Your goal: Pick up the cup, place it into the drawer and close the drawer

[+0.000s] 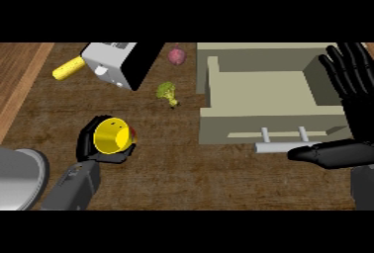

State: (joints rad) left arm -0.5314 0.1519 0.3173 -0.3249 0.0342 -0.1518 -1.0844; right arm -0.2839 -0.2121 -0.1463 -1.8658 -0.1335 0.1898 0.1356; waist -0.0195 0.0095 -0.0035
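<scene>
The left hand (102, 143) has its fingers and thumb curled round the yellow cup (113, 136), which sits low on the left side of the brown surface (219, 173), tipped so its open mouth faces up toward the view; the fingers wrap its back and underside, which is why the rim and inside stay visible while most of the outer wall is hidden. Whether the cup is lifted off the surface or resting on it cannot be told from this steep angle. The drawer (270, 116) stands pulled open on the right, its pale tray bare and its metal handle (288, 146) facing the robot, so there is room to set the cup straight in. The cup is well apart from the drawer, so by my reading the carry across is the step in hand. The right hand (350, 84) is held open with straight fingers just beside the drawer's right wall, its thumb near the handle, probably waiting to push the front shut afterward. A piece of broccoli (168, 93), a reddish vegetable (177, 55), a yellow corn cob (67, 68) and a white and black appliance (120, 64) lie further back.
</scene>
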